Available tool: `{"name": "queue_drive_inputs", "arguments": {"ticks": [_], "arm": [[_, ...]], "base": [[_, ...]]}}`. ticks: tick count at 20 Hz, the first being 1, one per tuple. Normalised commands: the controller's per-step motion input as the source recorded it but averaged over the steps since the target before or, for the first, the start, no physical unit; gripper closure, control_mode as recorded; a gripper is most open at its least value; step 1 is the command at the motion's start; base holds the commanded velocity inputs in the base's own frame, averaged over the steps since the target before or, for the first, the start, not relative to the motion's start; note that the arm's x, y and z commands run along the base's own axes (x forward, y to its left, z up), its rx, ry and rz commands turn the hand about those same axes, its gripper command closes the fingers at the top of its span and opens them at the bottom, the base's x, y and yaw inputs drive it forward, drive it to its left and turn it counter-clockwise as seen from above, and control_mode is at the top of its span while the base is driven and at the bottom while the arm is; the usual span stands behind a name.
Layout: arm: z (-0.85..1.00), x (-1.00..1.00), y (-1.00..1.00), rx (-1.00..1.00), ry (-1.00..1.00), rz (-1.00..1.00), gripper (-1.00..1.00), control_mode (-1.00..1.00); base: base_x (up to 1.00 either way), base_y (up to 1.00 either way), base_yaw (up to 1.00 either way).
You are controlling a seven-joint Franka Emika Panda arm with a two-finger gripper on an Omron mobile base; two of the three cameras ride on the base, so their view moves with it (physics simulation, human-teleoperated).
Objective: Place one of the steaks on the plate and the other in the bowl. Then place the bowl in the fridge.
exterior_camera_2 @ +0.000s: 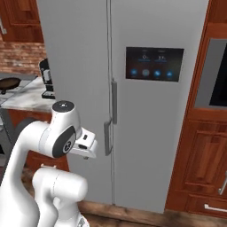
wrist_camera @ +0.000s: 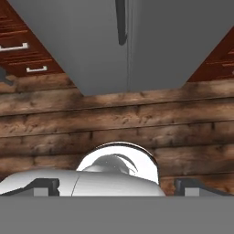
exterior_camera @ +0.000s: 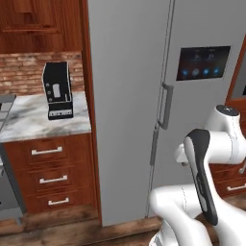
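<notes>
The tall light-grey fridge [exterior_camera: 125,96] [exterior_camera_2: 146,133] stands right in front of me with both doors closed; its vertical handles [exterior_camera_2: 114,102] meet at the centre seam and a dark touch panel [exterior_camera_2: 154,63] sits on the right door. My arm is folded up close before it. My gripper [wrist_camera: 118,186] points down at the wooden floor by the fridge's foot [wrist_camera: 100,45], open, its fingertips [wrist_camera: 45,185] wide apart with nothing between them. The steaks, the plate and the bowl are out of view.
Left of the fridge a marble counter [exterior_camera: 29,120] carries a black coffee machine [exterior_camera: 57,91], above wooden drawers [exterior_camera: 48,178]. A dark pan [exterior_camera_2: 9,83] lies further left. Wooden cabinets with a built-in oven [exterior_camera_2: 213,75] flank the fridge on the right.
</notes>
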Motion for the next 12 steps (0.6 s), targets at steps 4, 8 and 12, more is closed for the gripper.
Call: {"name": "queue_drive_inputs", "arguments": {"ticks": [4,8,12], "arm": [[0.0,0.0,0.0,0.0,0.0,0.0,-1.0,1.0],[0.0,0.0,0.0,0.0,0.0,0.0,-1.0,1.0],[0.0,0.0,0.0,0.0,0.0,0.0,-1.0,1.0]], "base": [[-0.35,-0.05,0.0],[-0.16,-0.13,0.0],[0.02,0.0,0.0]]}}
